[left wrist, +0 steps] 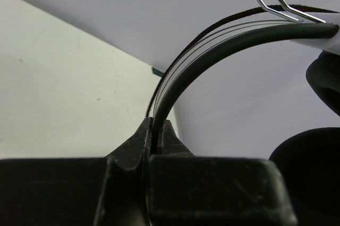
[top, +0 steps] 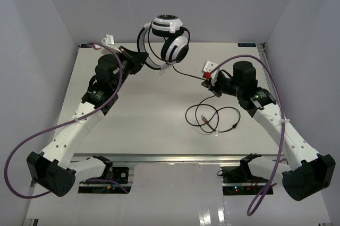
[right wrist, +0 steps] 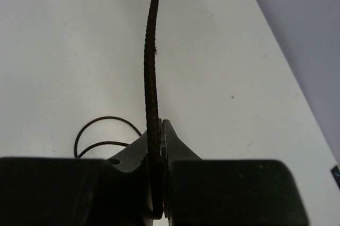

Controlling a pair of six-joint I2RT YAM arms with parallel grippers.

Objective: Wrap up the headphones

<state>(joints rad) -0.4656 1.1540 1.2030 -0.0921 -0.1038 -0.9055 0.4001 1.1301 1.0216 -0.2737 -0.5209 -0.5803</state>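
Left claw (top: pixel 141 60) clamps the headband (left wrist: pixel 212 45) of the headphones (top: pixel 171 37) over the far edge of the white bench (top: pixel 154 130); right claw (top: pixel 208 77) pinches the cord (top: pixel 212 117); grey walls (top: pixel 223 3) surround.

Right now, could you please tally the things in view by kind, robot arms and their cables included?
Headphones: 1
Headphone cord: 1
Robot arms: 2, left arm and right arm
Purple arm cables: 2, left cable and right cable
Table: 1
Total: 7
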